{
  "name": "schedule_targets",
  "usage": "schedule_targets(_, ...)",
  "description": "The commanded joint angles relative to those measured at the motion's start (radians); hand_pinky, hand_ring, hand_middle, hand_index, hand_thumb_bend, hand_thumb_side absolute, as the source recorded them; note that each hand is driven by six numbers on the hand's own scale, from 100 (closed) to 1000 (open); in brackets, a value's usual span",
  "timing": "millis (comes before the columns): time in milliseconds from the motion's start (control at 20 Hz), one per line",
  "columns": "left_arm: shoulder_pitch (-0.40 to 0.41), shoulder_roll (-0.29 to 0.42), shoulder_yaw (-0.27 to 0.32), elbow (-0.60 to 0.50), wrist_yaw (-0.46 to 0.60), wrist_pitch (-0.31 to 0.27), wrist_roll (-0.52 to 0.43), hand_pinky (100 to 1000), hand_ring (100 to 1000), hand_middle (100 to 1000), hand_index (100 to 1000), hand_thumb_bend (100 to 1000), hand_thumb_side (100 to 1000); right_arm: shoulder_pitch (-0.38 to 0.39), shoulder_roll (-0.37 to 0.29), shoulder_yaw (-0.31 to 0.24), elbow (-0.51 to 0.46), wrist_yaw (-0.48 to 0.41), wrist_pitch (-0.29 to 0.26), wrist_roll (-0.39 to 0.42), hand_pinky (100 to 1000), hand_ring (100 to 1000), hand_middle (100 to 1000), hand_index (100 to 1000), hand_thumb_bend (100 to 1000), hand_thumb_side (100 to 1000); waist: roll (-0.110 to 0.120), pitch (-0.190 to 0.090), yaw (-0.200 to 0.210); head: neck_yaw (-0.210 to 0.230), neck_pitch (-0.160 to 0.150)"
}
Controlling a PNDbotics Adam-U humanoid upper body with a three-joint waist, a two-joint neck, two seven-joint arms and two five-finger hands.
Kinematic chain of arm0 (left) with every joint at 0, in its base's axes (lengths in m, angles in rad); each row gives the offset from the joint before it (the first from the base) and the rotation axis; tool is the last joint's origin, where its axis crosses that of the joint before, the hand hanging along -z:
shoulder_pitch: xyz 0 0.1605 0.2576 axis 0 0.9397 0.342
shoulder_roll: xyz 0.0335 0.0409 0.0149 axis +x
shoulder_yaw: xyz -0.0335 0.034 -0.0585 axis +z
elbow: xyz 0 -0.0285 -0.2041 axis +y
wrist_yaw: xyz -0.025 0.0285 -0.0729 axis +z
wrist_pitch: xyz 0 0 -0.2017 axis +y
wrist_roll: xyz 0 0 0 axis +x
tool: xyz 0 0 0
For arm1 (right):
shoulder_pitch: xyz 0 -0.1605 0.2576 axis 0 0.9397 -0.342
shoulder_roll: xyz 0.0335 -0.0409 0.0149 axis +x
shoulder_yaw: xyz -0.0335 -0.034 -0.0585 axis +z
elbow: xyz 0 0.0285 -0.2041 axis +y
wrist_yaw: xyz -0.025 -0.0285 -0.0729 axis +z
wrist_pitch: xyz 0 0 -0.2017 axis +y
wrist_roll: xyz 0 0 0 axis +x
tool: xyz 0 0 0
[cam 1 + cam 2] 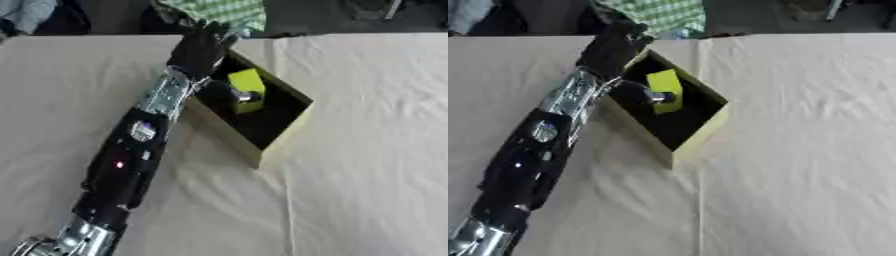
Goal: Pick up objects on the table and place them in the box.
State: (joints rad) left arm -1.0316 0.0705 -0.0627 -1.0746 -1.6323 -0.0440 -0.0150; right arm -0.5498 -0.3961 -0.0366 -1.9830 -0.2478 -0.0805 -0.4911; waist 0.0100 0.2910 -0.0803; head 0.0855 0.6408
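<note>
Nearest the camera, the robot's left forearm (122, 165) rises from the lower left corner across the cream tablecloth (367, 150) toward the box (278, 136). At the box's near left wall the left hand (199, 52) hangs over the rim, its thumb (229, 93) reaching down inside against a yellow block (248, 83); the hand has let go of the block. That block sits inside the box, in its far part, over the dark interior. Beyond the box's far corner, at the table's edge, lies a green checked cloth (223, 11).
</note>
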Motion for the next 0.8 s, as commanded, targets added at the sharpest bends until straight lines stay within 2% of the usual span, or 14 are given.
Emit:
schedule_targets(50,-0.015,0.003,0.008,-0.064,0.058,0.006,0.04,953,921,894,921,726,1000,-0.008,-0.012,-0.008,-0.017,-0.002,0.002,-0.002,742,736,500,809,100,668,-0.008,-0.011,0.0,-0.001,0.003)
schedule_targets(150,-0.013,0.01,0.015,-0.132,0.114,0.016,0.074,891,846,805,879,342,990,-0.006,-0.013,-0.009,-0.017,-0.002,0.002,-0.003,742,735,500,808,100,668,-0.007,-0.013,0.003,-0.003,0.006)
schedule_targets(250,-0.002,0.028,0.03,-0.229,0.2,0.05,0.153,839,783,733,850,100,987,-0.004,-0.017,-0.011,-0.017,-0.001,0.001,-0.004,742,735,501,808,100,668,-0.006,-0.015,0.009,-0.009,0.009)
schedule_targets(350,0.019,0.058,0.048,-0.324,0.328,0.085,0.247,787,714,637,808,100,930,-0.001,-0.024,-0.014,-0.017,0.002,-0.002,-0.007,741,734,502,808,100,669,-0.004,-0.02,0.018,-0.019,0.012)
schedule_targets(400,0.035,0.083,0.056,-0.366,0.395,0.096,0.287,758,680,608,779,100,1000,0.001,-0.028,-0.016,-0.017,0.003,-0.003,-0.009,741,734,502,808,100,669,-0.003,-0.023,0.024,-0.027,0.015)
schedule_targets(450,0.051,0.108,0.065,-0.403,0.441,0.104,0.322,725,649,580,771,100,905,0.003,-0.03,-0.018,-0.017,0.004,-0.005,-0.012,741,734,502,808,100,656,-0.003,-0.025,0.029,-0.034,0.018)
schedule_targets(500,0.072,0.13,0.078,-0.44,0.474,0.109,0.358,687,618,547,742,100,865,0.004,-0.031,-0.019,-0.017,0.004,-0.006,-0.014,741,734,503,807,100,669,-0.004,-0.027,0.034,-0.042,0.02)
schedule_targets(600,0.12,0.162,0.103,-0.509,0.581,0.097,0.414,628,576,519,726,100,836,0.007,-0.033,-0.022,-0.017,0.006,-0.007,-0.018,741,734,503,807,100,669,-0.006,-0.031,0.042,-0.055,0.025)
schedule_targets(800,0.226,0.21,0.154,-0.652,0.809,0.046,0.469,594,538,495,713,100,798,0.014,-0.039,-0.028,-0.017,0.011,-0.01,-0.025,741,733,503,807,100,669,-0.011,-0.033,0.055,-0.066,0.039)
